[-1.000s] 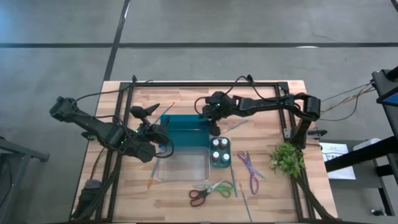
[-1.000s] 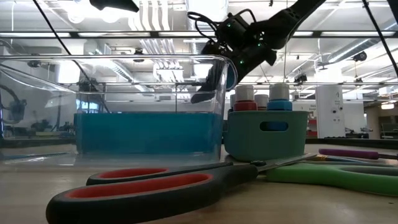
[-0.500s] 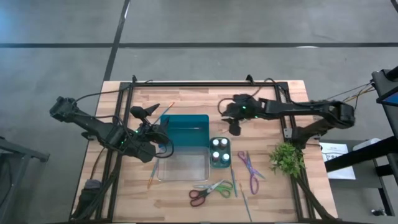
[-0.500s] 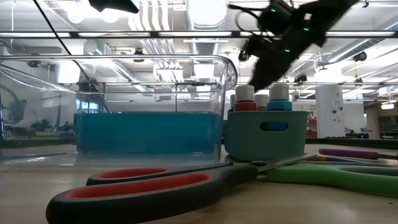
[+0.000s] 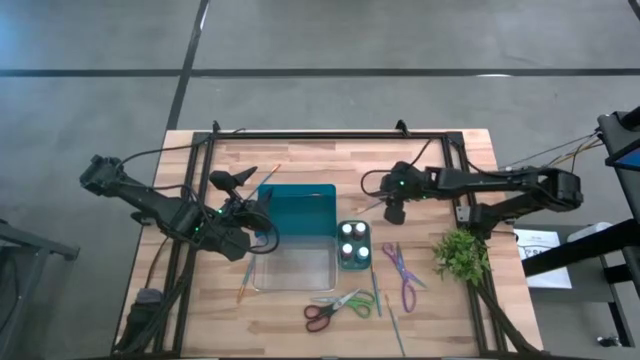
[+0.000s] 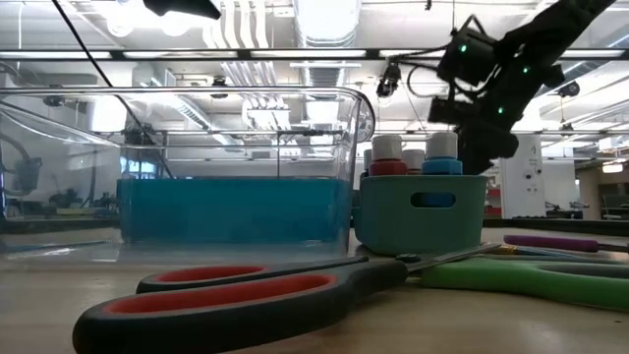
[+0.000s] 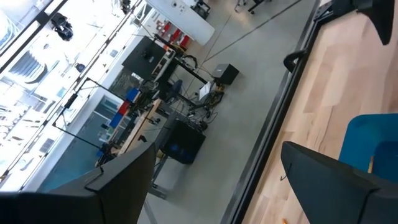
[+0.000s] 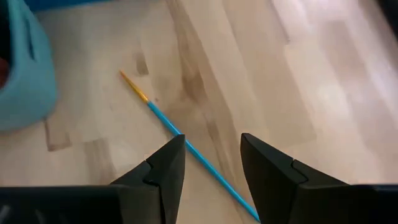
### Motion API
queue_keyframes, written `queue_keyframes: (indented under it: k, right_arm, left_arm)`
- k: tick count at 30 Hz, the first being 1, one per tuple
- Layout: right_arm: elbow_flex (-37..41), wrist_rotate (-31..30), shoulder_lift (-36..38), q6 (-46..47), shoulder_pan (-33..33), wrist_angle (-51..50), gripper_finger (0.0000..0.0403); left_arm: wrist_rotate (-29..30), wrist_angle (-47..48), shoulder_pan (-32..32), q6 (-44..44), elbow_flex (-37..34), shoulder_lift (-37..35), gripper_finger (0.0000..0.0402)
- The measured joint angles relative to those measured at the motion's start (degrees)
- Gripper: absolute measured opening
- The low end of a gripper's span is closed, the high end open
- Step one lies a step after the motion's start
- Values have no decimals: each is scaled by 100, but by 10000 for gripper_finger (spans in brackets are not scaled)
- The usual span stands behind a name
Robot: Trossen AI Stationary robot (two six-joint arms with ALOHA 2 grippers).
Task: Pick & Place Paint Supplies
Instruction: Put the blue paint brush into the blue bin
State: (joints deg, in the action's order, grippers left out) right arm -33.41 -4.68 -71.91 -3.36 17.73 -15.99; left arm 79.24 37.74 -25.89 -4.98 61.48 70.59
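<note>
Paint bottles point(image 5: 352, 240) with white caps stand in a small teal cup point(image 6: 421, 211). A thin blue brush point(image 8: 180, 138) with a yellow tip lies on the wood, right of the teal bin. My right gripper point(image 5: 393, 212) hovers over it, open and empty; the brush shows through the gap between its fingers point(image 8: 165, 168). The same gripper point(image 6: 482, 147) appears behind the cup in the low view. Red-green scissors point(image 5: 340, 305) and purple scissors point(image 5: 402, 272) lie near the front edge. My left gripper point(image 5: 258, 222) waits wide open by the teal bin's left side.
A teal bin point(image 5: 300, 208) sits mid-table with a clear container point(image 5: 295, 268) in front of it. A green plant sprig point(image 5: 460, 255) lies at the right. More brushes lie at the back left point(image 5: 268, 180), the front left point(image 5: 245, 285) and beside the scissors point(image 5: 378, 292).
My right gripper has swung from over the teal bin to the right and come down over the blue brush. The left arm has not moved.
</note>
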Motion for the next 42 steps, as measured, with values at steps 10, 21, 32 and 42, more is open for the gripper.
queue_keyframes:
  k: [10, 21, 32, 42]
  right_arm:
    - [-331, 343, -993, -432, 147, -62, 153]
    - [-645, 846, -1186, -1161, 328, -486, 153]
    - [-673, 1256, -1478, -1732, 447, -478, 146]
    - [-1085, 1291, -2133, -2150, 444, -542, 65]
  left_arm:
    - [0, -136, 0, -117, 2, 0, 353]
    - [-195, -127, 0, -116, 2, 0, 353]
    - [-238, -125, 0, -117, 2, 0, 353]
    - [-238, -123, 0, -115, 6, 0, 353]
